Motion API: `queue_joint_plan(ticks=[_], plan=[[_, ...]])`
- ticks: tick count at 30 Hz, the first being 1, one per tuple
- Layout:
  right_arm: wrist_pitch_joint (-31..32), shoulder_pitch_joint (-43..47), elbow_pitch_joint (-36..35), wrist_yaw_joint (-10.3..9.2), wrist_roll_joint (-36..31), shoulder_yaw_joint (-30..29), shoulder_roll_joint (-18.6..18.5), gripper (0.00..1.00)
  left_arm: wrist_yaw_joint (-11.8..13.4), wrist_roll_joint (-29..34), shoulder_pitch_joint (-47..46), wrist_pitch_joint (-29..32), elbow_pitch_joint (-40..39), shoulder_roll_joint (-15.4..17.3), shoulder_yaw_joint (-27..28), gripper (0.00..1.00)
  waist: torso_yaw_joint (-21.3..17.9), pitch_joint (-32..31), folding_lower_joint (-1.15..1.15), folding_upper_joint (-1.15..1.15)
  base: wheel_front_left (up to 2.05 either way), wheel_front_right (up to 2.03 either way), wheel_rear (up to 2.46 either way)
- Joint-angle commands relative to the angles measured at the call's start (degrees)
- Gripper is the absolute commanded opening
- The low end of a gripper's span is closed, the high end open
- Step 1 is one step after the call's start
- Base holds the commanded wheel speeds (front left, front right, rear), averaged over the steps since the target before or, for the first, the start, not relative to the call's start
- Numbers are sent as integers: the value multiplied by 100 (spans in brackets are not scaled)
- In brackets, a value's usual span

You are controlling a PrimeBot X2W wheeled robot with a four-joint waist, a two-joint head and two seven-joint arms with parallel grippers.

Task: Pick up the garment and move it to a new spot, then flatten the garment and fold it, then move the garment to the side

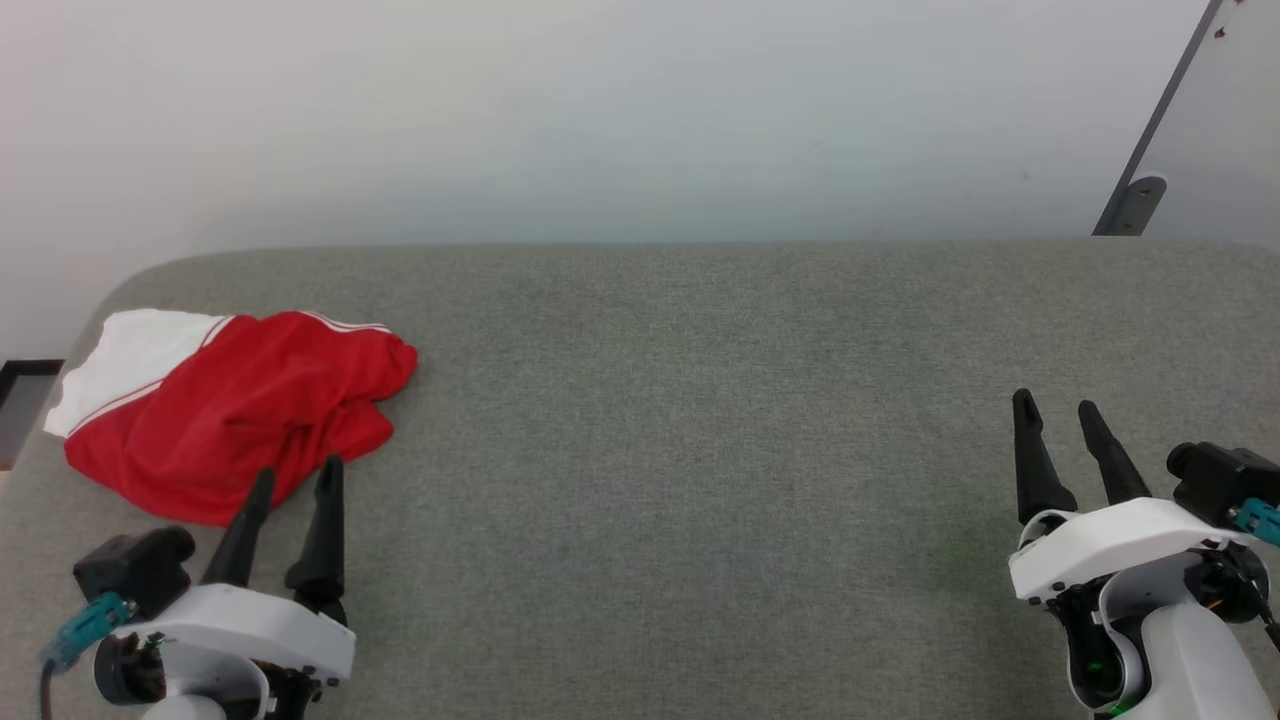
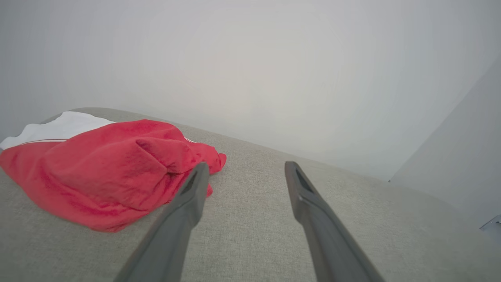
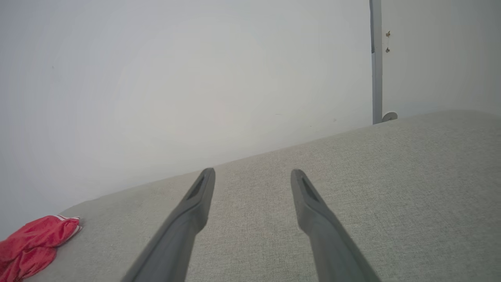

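Observation:
The garment (image 1: 235, 405) is a red shirt with a white sleeve and striped trim, bunched in a heap at the far left of the grey table (image 1: 700, 400). In the left wrist view the garment (image 2: 105, 168) lies just left of my fingers. My left gripper (image 1: 297, 477) stands open at the heap's near edge, nothing between its fingers. My right gripper (image 1: 1057, 403) is open over bare table at the far right, well away from the shirt. The right wrist view catches the garment (image 3: 33, 244) at its lower left corner.
A pale wall runs behind the table's far edge. A grey panel with a metal foot (image 1: 1135, 205) leans at the back right. The table's rounded left corner and a dark edge (image 1: 25, 395) lie beside the shirt.

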Motion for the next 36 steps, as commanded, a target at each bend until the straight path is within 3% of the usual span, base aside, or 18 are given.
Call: queue_joint_plan(ticks=[1, 36], plan=[[-60, -150, -25, -4, -201, -38, 6, 100, 6, 163, -156, -54, -41, 70, 4, 100, 0, 6, 0, 0, 0, 0, 0], [-530, -32, 9, -6, -1374, -107, 6, 100, 0, 1347, -33, -523, 293, 305, -202, 100, 39, -80, 0, 0, 0, 0, 0]])
